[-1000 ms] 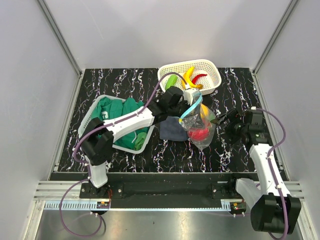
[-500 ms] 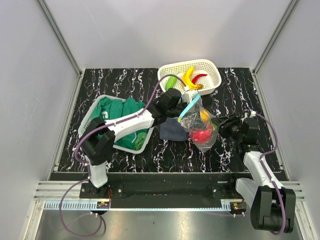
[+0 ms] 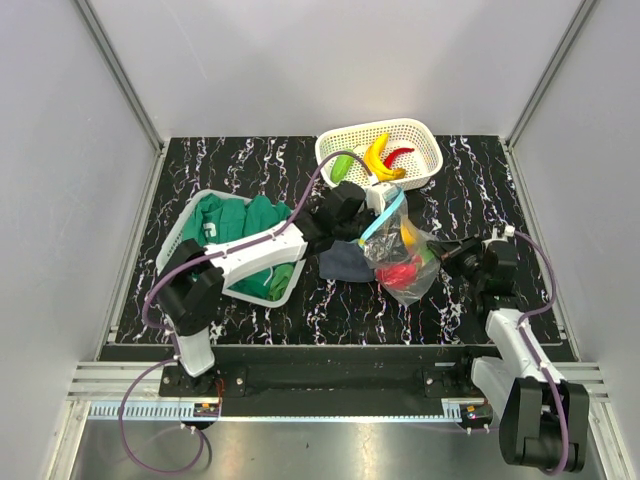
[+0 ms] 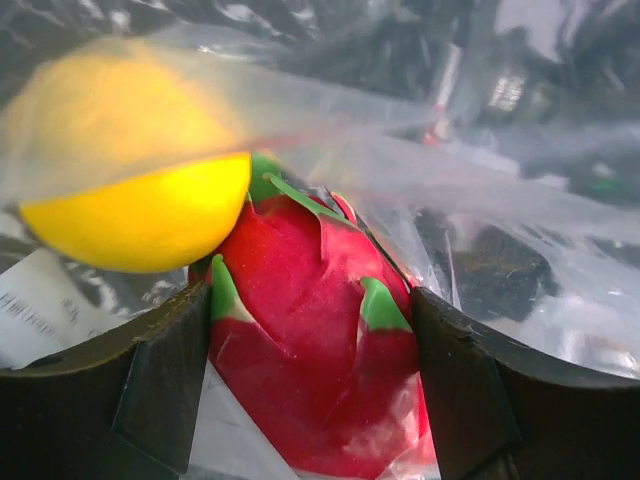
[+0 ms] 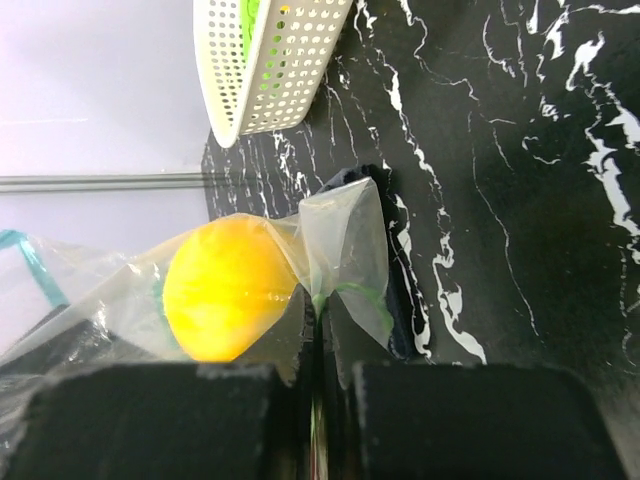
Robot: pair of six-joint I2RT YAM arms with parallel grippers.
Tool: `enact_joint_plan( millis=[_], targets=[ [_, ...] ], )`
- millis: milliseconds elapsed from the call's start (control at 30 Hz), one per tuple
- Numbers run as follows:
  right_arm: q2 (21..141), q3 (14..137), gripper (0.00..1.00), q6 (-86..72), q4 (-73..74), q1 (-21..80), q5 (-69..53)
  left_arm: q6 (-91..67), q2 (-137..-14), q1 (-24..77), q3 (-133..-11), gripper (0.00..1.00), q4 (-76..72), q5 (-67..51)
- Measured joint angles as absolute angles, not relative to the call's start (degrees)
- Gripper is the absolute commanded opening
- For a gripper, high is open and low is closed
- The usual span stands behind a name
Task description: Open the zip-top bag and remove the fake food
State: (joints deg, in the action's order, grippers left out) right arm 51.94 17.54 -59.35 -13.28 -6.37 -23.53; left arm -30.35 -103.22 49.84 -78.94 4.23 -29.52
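Note:
The zip-top bag point(image 3: 400, 250) is held up beside the dark cloth, its teal zip strip point(image 3: 385, 215) around my left gripper point(image 3: 385, 225). That gripper reaches into the bag's mouth. In the left wrist view its jaws point(image 4: 312, 300) are shut on the red-pink round fruit point(image 4: 310, 340), with a yellow piece point(image 4: 130, 190) just beyond. My right gripper point(image 3: 445, 255) is at the bag's right side. Its pads point(image 5: 318, 365) are shut on a fold of the clear plastic point(image 5: 340, 240), next to the yellow piece point(image 5: 225, 290). A banana point(image 3: 378, 152), a green vegetable point(image 3: 343, 163) and a red chili point(image 3: 398, 155) lie in the white basket point(image 3: 425, 135).
A dark blue folded cloth point(image 3: 345, 262) lies under the bag's left edge. A second white basket point(image 3: 175, 240) at the left holds green clothing point(image 3: 240, 225). White walls surround the marbled black table. The white basket point(image 5: 270, 70) also shows at the top of the right wrist view.
My right gripper has come in toward the bag and shut on its plastic. The bag has stayed at about the same height, with my left gripper still in it.

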Motion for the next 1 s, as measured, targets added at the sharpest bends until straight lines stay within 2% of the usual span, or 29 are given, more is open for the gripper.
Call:
enact_joint_plan(
  millis=[233,433,467,567,600,700,800,833,867,900,1000],
  targets=[
    [47.9,19.9,0.00,-55.3,-3.8,-7.6,-23.0,-26.2,-99.2,53.3,-78.7,0.00,7.4,-16.4],
    [52.5,21.8,0.03,-48.8,4.2,-10.6,-17.1,-25.2,-95.7,52.2,-77.5,0.00,8.4,-11.5],
    [53.6,21.9,0.17,-47.7,5.0,-11.1,-16.3,-25.2,-95.3,51.8,-77.5,0.00,8.2,-11.9],
    [55.0,22.2,0.48,-45.8,6.8,-11.4,-15.5,-25.5,-95.0,51.4,-77.9,0.00,7.5,-13.0],
    [55.3,22.5,0.65,-45.3,7.1,-11.4,-15.6,-25.5,-95.0,51.5,-77.9,0.00,7.6,-13.5],
    [56.7,24.0,0.79,-43.5,8.7,-11.4,-15.7,-25.6,-96.5,51.9,-79.5,0.00,8.1,-15.0],
    [57.8,26.0,0.82,-42.1,11.7,-11.4,-15.5,-25.7,-97.7,52.1,-80.1,0.00,8.6,-15.6],
    [58.1,27.2,0.87,-41.4,13.8,-11.4,-15.4,-25.7,-97.8,52.1,-80.1,0.00,9.4,-15.6],
    [58.3,28.6,0.91,-40.7,15.6,-11.4,-15.4,-25.6,-97.8,52.1,-80.1,0.10,10.4,-15.1],
    [58.3,30.0,0.99,-40.1,17.6,-11.4,-15.2,-25.4,-97.7,52.1,-80.1,0.18,11.5,-13.9],
    [57.9,34.4,1.00,-38.4,22.5,-11.4,-14.1,-25.2,-97.1,51.7,-80.1,0.31,15.0,-9.8]
  ],
)
